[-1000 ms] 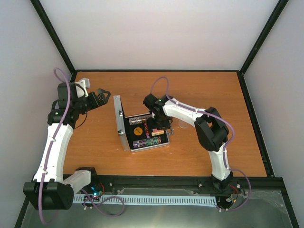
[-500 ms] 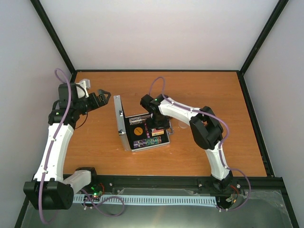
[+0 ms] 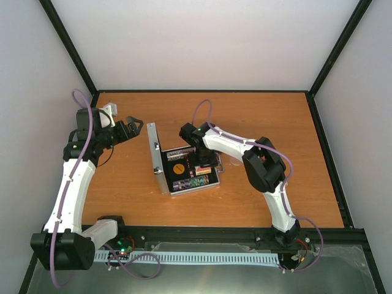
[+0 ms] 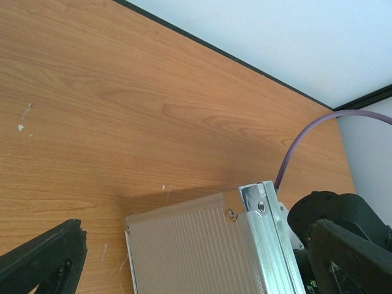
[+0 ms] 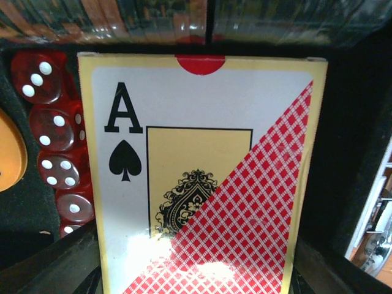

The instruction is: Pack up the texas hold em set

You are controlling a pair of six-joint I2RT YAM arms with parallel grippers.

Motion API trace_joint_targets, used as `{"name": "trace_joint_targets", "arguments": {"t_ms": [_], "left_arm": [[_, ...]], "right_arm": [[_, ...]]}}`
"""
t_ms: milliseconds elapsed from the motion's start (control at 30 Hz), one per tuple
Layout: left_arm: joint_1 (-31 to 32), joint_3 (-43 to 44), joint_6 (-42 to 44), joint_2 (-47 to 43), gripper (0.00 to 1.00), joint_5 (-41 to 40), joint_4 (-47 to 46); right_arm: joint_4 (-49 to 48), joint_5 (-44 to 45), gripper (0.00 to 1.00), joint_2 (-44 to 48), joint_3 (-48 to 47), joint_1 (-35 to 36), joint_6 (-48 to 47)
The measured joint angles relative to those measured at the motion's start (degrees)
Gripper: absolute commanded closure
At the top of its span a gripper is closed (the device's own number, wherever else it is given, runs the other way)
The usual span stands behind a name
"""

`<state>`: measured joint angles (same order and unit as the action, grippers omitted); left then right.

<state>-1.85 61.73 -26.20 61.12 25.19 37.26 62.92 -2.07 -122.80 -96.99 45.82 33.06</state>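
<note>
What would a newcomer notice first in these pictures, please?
The open silver case mid-table, lid upright, catches the eye first, the right gripper down inside it. In the right wrist view the red ace-of-spades deck it grips fills the frame, red dice lined at its left. The left gripper hangs open left of the lid.

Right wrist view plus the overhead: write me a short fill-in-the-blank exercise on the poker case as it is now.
The card deck shows the ace of ___.
The dice beside it are ___ with white pips.
The case lid stands on the side toward the ___ arm.
The left gripper is ___, apart from the lid.
Missing: spades; red; left; open.
</note>
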Motion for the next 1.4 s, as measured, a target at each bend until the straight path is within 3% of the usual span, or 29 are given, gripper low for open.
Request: {"name": "trace_joint_targets", "arguments": {"t_ms": [233,533,733,933,1233,1400], "left_arm": [[0.0,-0.07,0.0,0.0,0.0,0.0,0.0],[0.0,-0.07,0.0,0.0,0.0,-0.09,0.0],[0.0,-0.07,0.02,0.0,0.0,-0.35,0.02],[0.0,-0.07,0.02,0.0,0.0,-0.59,0.07],[0.0,0.52,0.02,0.02,0.0,-0.7,0.09],[0.0,0.7,0.0,0.02,0.0,-0.68,0.11]], "right_arm": [[-0.79,2.4,0.38,-0.17,0.0,0.24,-1.11],[-1.51,3.52,0.2,-0.2,0.0,0.39,-2.01],[-3.26,4.42,0.18,0.66,0.0,0.39,-2.84],[-2.95,6.21,0.28,6.34,0.72,0.09,-3.89],[-5.09,5.22,0.53,10.99,5.01,-0.94,-3.89],[-8.26,3.1,0.55,8.87,5.25,-1.29,-3.93]]}}
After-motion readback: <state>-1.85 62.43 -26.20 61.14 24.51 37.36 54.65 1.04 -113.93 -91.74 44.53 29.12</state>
